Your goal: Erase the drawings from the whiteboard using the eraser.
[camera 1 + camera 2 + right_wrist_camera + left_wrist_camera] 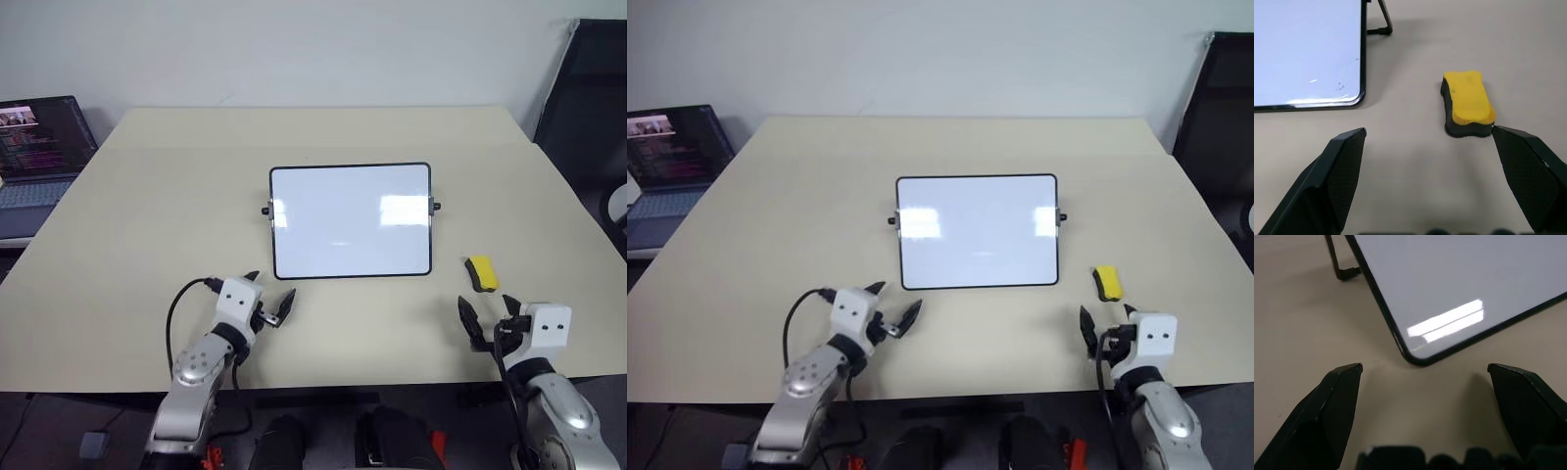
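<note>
The whiteboard stands propped on its small legs in the middle of the table. Its face looks plain white with patches of glare, and there are no drawings on it; a faint smudge sits near its near right corner. The yellow eraser with its black underside lies flat on the table just off that corner. My right gripper is open and empty a short way in front of the eraser. My left gripper is open and empty too, just short of the board's near left corner.
The beige table has its front edge close under both hands. An open laptop sits on a lower surface at the far left. A dark chair stands past the table's right corner.
</note>
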Controlling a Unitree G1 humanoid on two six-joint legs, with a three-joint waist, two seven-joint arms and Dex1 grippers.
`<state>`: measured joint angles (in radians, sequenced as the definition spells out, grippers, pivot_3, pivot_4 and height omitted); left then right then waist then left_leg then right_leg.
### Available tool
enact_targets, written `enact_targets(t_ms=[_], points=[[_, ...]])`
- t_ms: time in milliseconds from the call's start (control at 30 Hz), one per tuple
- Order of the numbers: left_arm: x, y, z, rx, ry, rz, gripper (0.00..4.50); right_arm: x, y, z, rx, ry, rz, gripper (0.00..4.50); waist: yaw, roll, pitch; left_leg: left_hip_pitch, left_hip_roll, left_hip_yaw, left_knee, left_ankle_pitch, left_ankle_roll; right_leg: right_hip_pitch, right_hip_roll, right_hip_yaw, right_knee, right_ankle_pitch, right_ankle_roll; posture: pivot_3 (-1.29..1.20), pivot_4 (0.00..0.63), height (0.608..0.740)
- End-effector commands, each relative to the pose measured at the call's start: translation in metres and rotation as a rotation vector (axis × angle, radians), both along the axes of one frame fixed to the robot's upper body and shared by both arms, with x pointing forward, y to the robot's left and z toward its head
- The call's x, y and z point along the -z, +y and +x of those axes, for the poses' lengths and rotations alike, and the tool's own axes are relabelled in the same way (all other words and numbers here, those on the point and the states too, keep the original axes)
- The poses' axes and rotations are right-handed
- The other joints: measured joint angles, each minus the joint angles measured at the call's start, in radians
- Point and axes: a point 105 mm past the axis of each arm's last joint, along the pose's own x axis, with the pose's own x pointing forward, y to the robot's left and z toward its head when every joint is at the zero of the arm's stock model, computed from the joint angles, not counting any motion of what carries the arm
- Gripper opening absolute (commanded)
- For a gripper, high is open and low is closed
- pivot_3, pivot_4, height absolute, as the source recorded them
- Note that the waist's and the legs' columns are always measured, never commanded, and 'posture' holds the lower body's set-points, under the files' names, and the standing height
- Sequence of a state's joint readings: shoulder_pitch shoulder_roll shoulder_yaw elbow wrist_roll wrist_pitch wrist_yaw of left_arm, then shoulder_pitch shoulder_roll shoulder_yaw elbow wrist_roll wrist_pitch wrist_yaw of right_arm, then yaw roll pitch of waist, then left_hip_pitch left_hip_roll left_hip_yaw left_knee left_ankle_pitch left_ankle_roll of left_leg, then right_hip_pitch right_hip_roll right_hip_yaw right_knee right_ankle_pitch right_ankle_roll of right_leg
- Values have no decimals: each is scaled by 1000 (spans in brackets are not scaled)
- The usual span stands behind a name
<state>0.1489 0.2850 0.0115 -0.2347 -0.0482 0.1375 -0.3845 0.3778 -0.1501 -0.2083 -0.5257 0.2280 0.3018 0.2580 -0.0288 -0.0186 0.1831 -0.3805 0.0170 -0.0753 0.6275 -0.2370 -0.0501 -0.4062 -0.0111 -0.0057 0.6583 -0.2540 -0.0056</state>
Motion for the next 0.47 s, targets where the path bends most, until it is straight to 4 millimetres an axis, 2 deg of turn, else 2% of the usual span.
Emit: enact_targets(t_ms=[33,200,467], points=[[-3,3,-16,-23,-16,12,4500,-11,5,-2,13,-64,-18,4466,-1,1,0,0,0,1,0,-1,-1,-1,0,0,0,0,0,0,150,740],[-6,7,-20,-47,-18,10,4500,-10,8,-1,21,-66,-10,4466,1,0,0,0,-1,0,0,-1,-2,-1,-1,-1,0,-1,0,0,150,740],[-9,15,-25,-45,-9,31,4500,-6,1,-3,71,-39,-22,4466,0,0,0,-1,-2,0,-1,-2,-3,-1,-1,-2,-1,-2,-1,0,150,740]])
